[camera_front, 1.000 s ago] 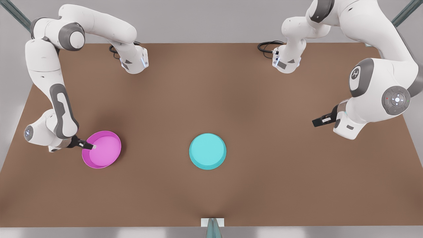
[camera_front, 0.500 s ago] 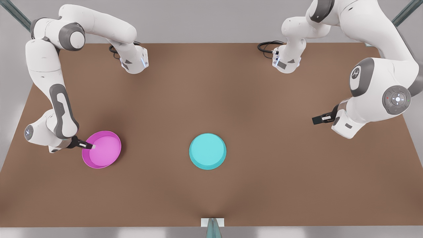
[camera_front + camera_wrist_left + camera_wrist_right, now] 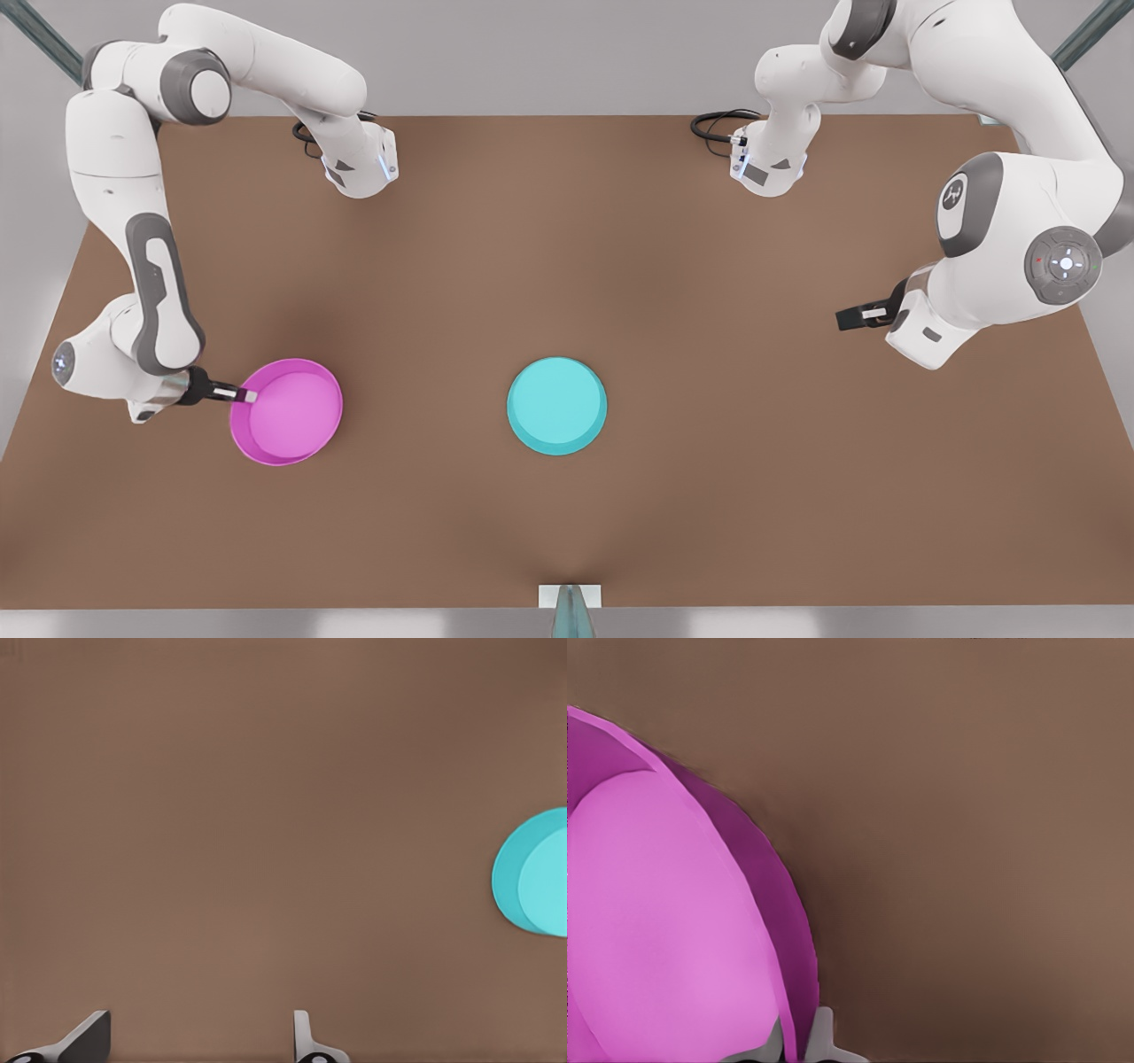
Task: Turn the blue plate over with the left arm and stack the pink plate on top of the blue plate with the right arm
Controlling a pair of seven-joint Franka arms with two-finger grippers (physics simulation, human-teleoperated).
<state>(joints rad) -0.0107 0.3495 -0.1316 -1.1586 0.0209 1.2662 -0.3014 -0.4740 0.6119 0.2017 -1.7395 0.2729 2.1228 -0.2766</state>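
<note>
The blue plate (image 3: 556, 405) lies flat on the brown table near its middle, its plain flat face up; its edge (image 3: 532, 873) also shows in the left wrist view. My left gripper (image 3: 850, 316) hovers open at the front view's right, far from the blue plate, with nothing between its fingers (image 3: 306, 1041). On the front view's left, my right gripper (image 3: 244, 396) is shut on the left rim of the pink plate (image 3: 288, 412), hollow side up. In the right wrist view the pink plate's rim (image 3: 799, 930) runs between the fingertips (image 3: 824, 1036).
The brown table (image 3: 567, 248) stretches wide between the two plates. Both arm bases and their cables (image 3: 718, 124) sit at the far edge. A post (image 3: 570, 611) stands at the near edge's middle.
The right gripper has carried the pink plate a little toward the front view's right and nearer edge. The left gripper has drifted slightly up. The blue plate has not moved.
</note>
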